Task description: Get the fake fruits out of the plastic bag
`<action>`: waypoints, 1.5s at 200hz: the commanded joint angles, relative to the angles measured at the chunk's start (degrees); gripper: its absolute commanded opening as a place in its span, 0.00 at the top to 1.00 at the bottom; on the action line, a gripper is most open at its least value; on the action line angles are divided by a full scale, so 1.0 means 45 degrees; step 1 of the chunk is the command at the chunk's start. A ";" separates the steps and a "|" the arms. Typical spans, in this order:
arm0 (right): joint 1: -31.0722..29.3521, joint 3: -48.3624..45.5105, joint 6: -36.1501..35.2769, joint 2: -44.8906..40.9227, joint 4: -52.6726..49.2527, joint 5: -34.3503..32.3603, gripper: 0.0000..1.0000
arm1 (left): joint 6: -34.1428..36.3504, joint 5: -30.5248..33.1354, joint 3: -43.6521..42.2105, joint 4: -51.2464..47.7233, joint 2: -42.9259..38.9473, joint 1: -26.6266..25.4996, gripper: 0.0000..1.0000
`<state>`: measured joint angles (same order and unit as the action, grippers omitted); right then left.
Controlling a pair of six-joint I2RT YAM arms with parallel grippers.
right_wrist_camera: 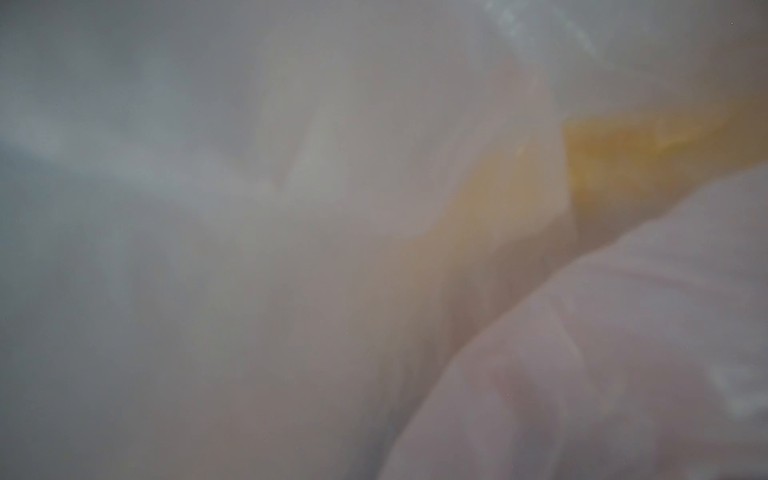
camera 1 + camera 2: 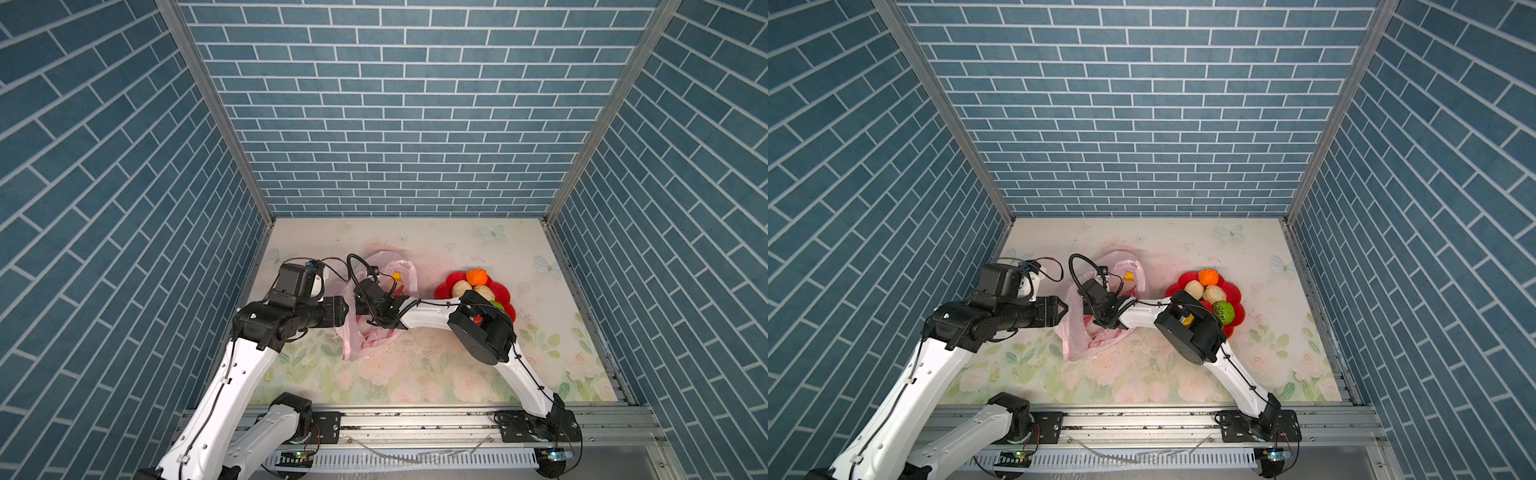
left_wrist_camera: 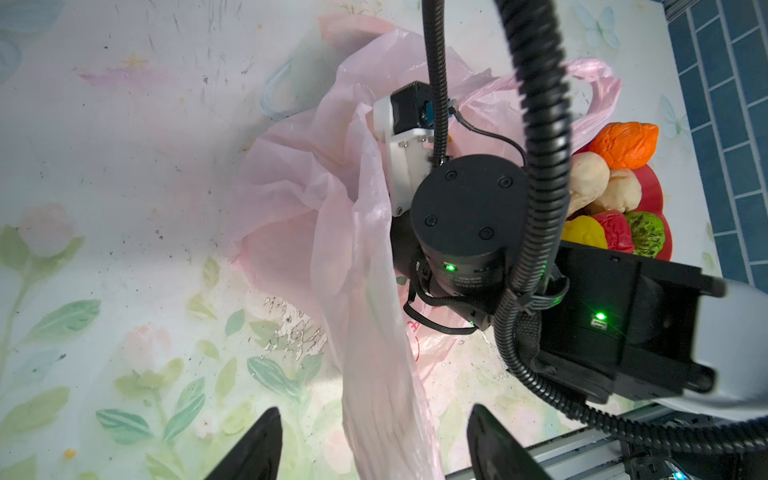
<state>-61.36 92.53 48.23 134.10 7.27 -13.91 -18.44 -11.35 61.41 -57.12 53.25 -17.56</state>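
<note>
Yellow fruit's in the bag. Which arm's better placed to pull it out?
Right arm, likely: it reaches into the plastic bag, its camera close on the yellow fruit. Left gripper stands open outside the bag.

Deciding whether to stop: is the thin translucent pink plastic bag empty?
Not empty: a yellow piece, probably the banana, shows inside the pink bag in both top views.

The plastic bag is translucent pink with red print. The desk shows pastel flowers and green leaves, and the walls blue brickwork. The dish is red, its fake fruits orange, cream and green.
</note>
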 commanded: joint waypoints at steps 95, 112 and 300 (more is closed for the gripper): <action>0.0060 -0.0580 0.0416 -0.0206 -0.0100 0.0021 0.99 | -0.0844 -0.1145 -0.2014 0.1911 0.0513 -0.0211 0.76; 0.0133 -0.0594 0.0300 -0.0286 -0.0001 0.0198 1.00 | -0.0932 -0.1124 -0.2017 0.1980 0.0432 -0.0218 0.80; 0.0150 -0.2137 -0.0439 -0.2929 0.0002 0.2182 1.00 | -0.2001 0.0135 -0.3438 0.3897 -0.0124 -0.0211 0.83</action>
<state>-60.95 85.32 46.98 123.63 7.79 -7.40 -26.26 -12.60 46.78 -42.70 53.87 -18.31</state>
